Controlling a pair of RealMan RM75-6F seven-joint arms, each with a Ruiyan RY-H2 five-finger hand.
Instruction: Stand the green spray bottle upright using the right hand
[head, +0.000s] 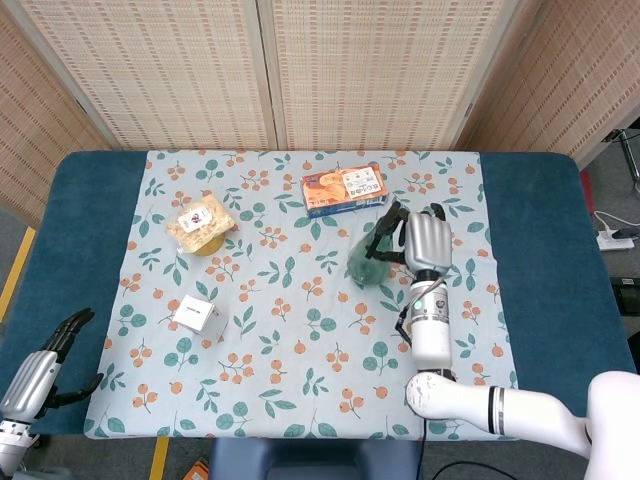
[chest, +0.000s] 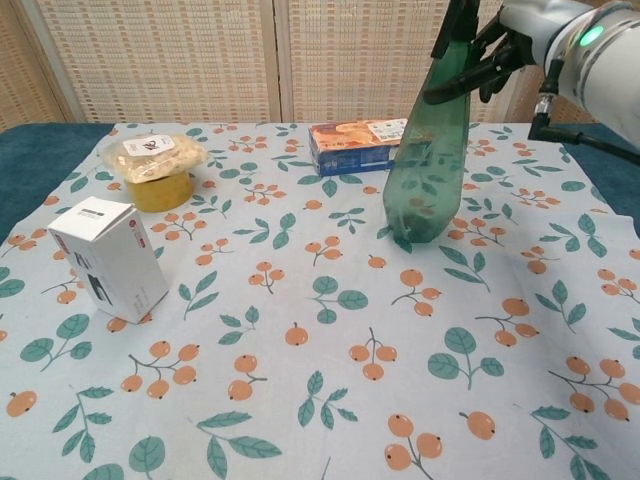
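The green spray bottle (chest: 428, 160) is a translucent green bottle, tilted with its top leaning right and its base at the floral cloth right of centre. In the head view the green spray bottle (head: 372, 256) shows just left of my right hand (head: 424, 243). My right hand (chest: 478, 60) grips the bottle's upper part, fingers wrapped around it. The bottle's spray head is cut off at the top of the chest view. My left hand (head: 45, 365) hangs off the table's front left corner, fingers apart and holding nothing.
An orange snack box (chest: 360, 143) lies behind the bottle. A yellow tub with a wrapped lid (chest: 155, 168) stands at the back left. A white carton (chest: 108, 257) sits at the left front. The floral cloth (chest: 320, 380) covers the blue table (head: 545, 250).
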